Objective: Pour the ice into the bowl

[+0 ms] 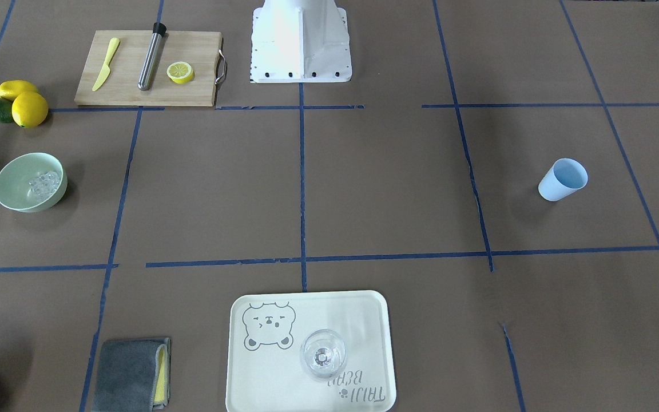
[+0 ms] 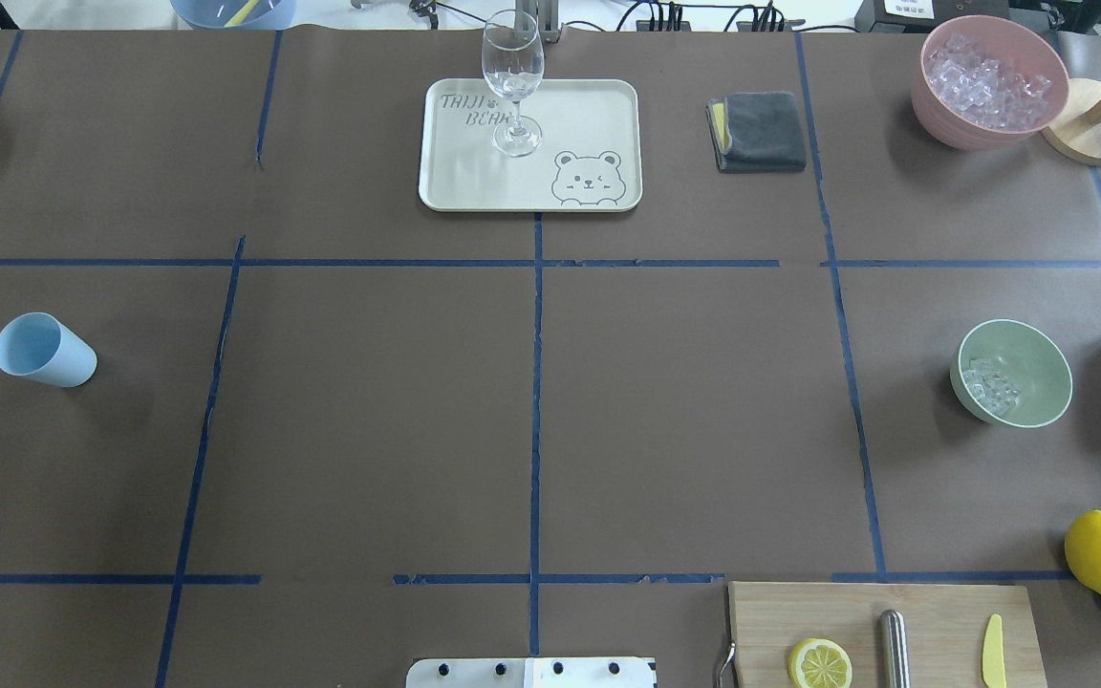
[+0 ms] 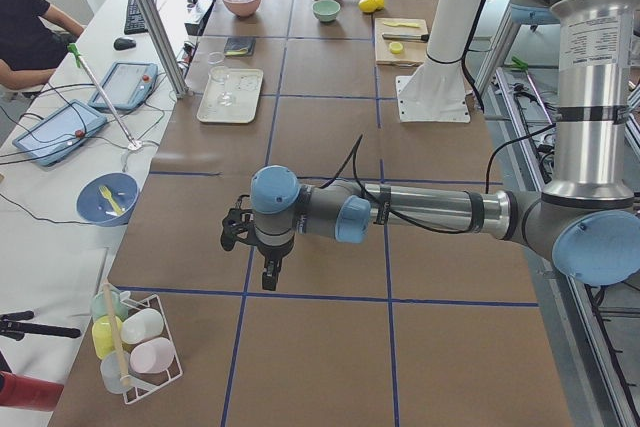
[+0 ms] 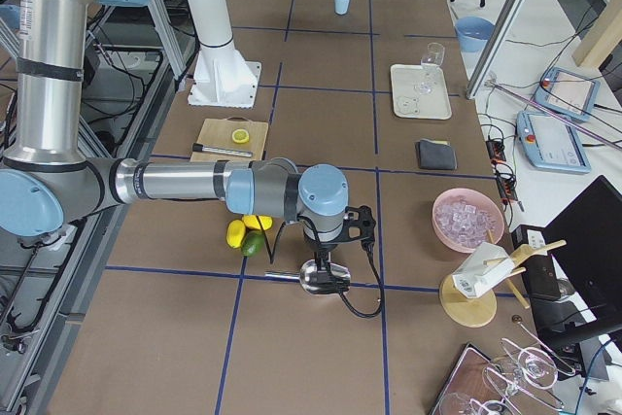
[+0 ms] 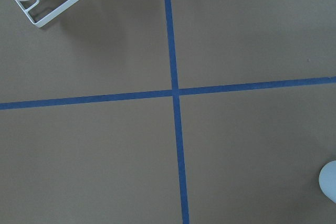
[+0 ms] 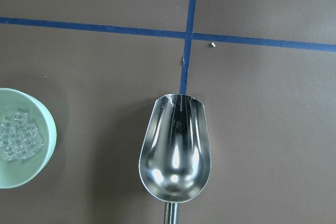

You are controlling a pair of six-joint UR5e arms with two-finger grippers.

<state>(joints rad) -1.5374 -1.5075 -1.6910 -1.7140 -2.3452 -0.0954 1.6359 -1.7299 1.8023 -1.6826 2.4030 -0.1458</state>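
On the robot's right side of the tabletop (image 2: 684, 401), the bowl (image 2: 1038, 377) is seen upright, mouth upward, round with no long axis, the ice (image 2: 990, 387) heaped against one inner wall. The cubes are judged hard, slippery and loose, better scooped than pinched; the likely light, stiff bowl is best taken by its rim. Both the right hand (image 4: 324, 261) and left hand (image 3: 268, 275) are spread, not pressed together.
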